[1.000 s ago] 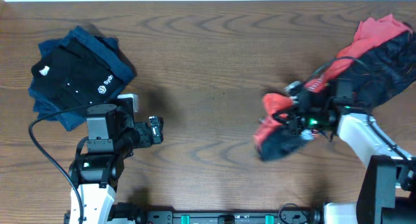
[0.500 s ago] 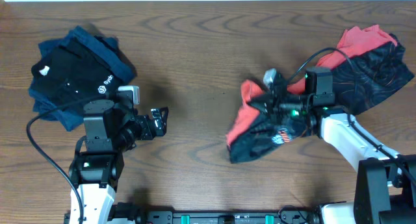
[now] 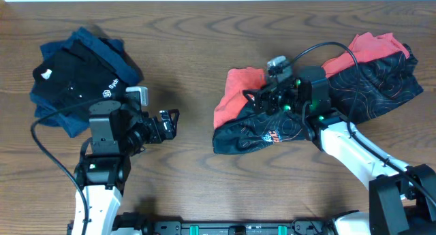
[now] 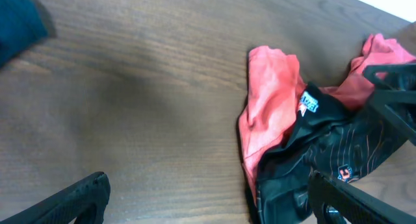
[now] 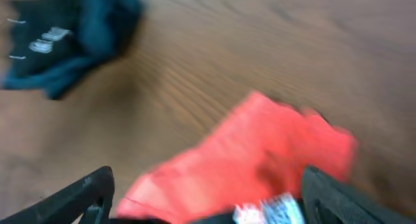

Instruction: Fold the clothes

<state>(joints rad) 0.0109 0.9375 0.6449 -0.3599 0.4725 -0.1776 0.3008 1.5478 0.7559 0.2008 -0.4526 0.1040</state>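
Observation:
A black jersey with a pale line pattern (image 3: 354, 92) lies spread across the right half of the table, its coral-red inside (image 3: 235, 92) turned out at the left end. My right gripper (image 3: 253, 102) hovers over that red end, open, with the cloth lying loose below it (image 5: 260, 152). My left gripper (image 3: 172, 124) is open over bare wood, left of the jersey and pointing toward it (image 4: 338, 146). Folded black and navy shirts with a white logo (image 3: 78, 78) sit in a pile at the far left.
Brown wooden table (image 3: 197, 51), its far edge along the top of the overhead view. The right arm's cable (image 3: 320, 51) arcs over the jersey. The arm bases stand at the near edge.
My right gripper pulled the jersey leftward across the table, then opened and let it go. The garment now lies flatter and more spread out. The left gripper shifted slightly right.

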